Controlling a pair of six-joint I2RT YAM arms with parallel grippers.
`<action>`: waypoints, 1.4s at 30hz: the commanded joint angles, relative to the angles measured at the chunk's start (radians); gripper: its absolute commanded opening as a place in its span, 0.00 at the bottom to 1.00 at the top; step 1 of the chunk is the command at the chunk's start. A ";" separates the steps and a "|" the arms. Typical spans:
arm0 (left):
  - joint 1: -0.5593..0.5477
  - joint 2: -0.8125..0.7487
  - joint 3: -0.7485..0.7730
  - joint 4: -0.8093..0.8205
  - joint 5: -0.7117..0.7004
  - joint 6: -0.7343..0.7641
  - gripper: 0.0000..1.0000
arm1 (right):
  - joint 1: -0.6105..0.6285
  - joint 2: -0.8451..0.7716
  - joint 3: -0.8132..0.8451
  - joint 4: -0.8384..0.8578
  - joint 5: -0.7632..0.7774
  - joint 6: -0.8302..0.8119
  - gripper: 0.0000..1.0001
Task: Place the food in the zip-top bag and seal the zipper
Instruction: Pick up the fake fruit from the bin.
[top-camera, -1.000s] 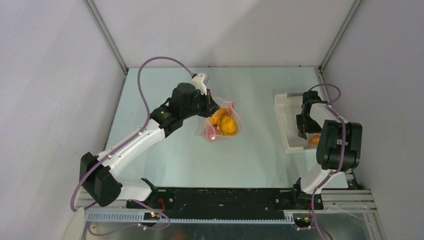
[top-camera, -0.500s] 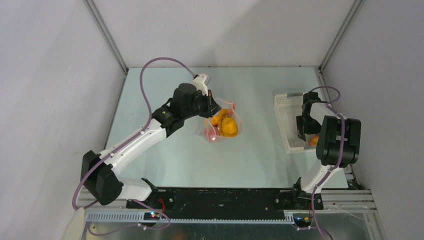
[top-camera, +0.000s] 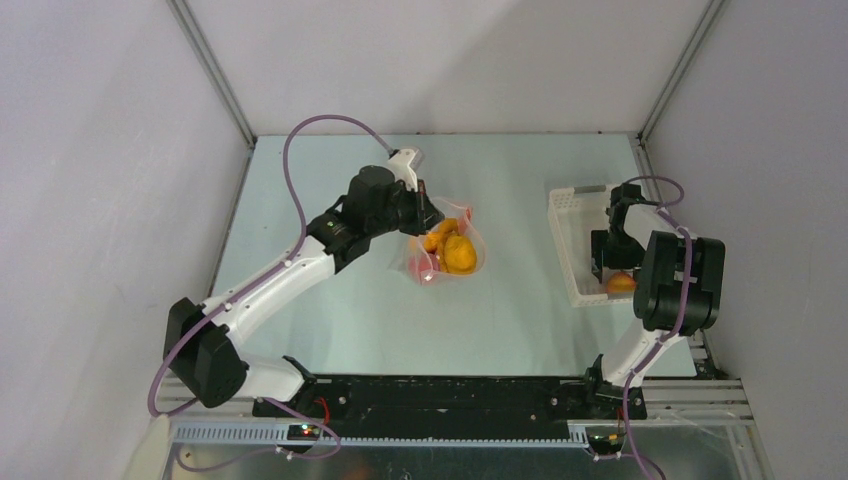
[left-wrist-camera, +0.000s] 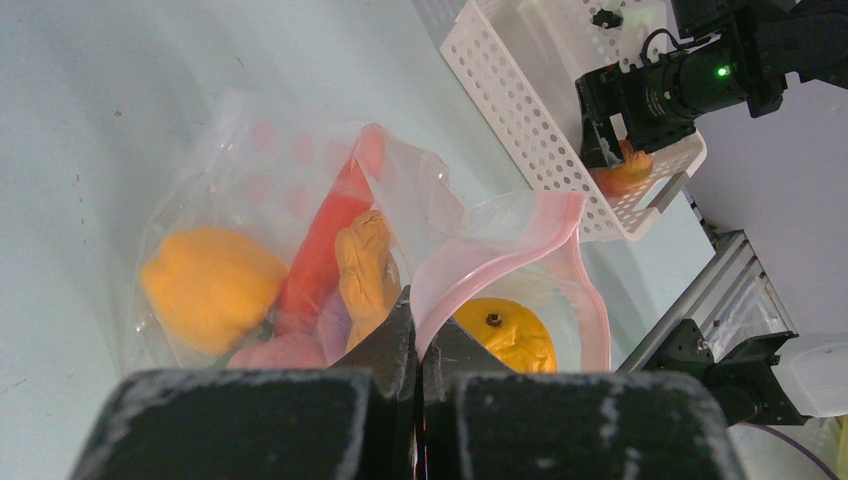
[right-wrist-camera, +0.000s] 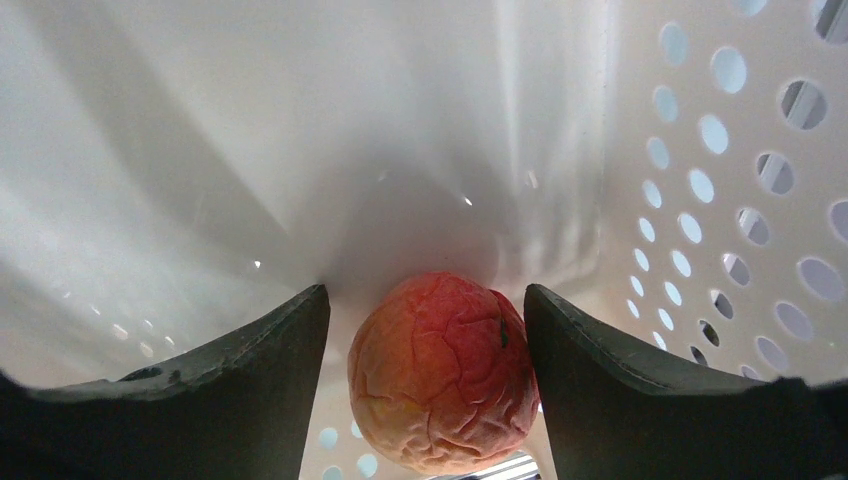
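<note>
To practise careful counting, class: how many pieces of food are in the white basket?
1: a red-orange fruit at the near end of the basket, between the right fingers. The right arm may hide others.

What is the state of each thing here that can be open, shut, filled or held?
zip-top bag: open, food inside.
zipper: unsealed.
left end effector: shut on the zipper.
right end effector: open, astride the red-orange fruit.
red-orange fruit: in the basket, not gripped.
basket: holds that fruit.
</note>
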 joint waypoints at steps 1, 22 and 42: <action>0.013 0.000 0.009 0.049 0.018 0.006 0.00 | -0.013 -0.036 0.030 -0.029 -0.048 0.038 0.74; 0.016 0.003 0.010 0.058 0.043 0.000 0.00 | -0.014 -0.082 0.027 -0.081 -0.110 0.107 0.58; 0.016 0.003 0.023 0.057 0.067 -0.021 0.00 | -0.039 -0.327 0.026 0.073 -0.179 0.229 0.20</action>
